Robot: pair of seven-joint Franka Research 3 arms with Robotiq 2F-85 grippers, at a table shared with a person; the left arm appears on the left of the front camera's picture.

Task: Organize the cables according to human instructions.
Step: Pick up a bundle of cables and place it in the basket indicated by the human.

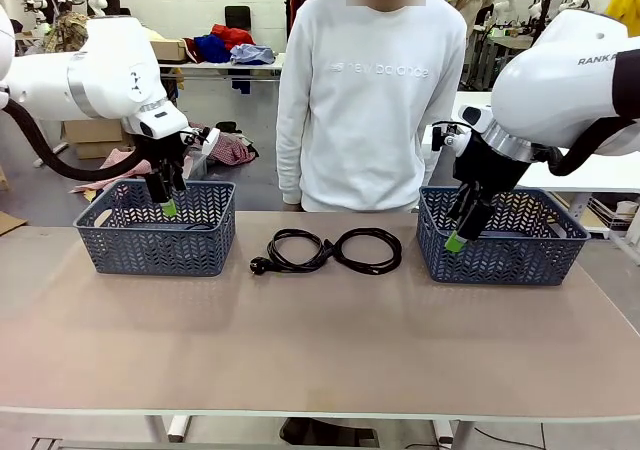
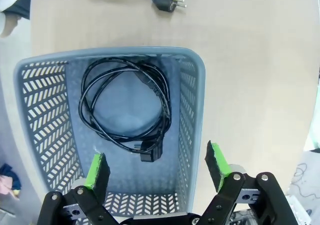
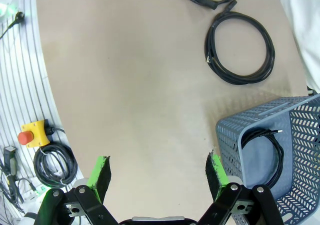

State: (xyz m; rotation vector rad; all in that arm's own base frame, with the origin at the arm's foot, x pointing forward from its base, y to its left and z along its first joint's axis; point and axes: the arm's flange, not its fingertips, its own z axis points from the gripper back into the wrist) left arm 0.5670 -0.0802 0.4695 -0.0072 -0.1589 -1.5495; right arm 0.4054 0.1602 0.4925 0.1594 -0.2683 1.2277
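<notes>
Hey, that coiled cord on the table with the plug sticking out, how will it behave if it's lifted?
The cord is thin and loosely looped, so it will probably sag and uncoil. Its plug sticks out and would likely dangle. It looks light.

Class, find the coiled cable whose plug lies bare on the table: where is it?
In the front view, the cable lies mid-table, between the left basket and the right basket, right beside a second cable on its right side.
</notes>
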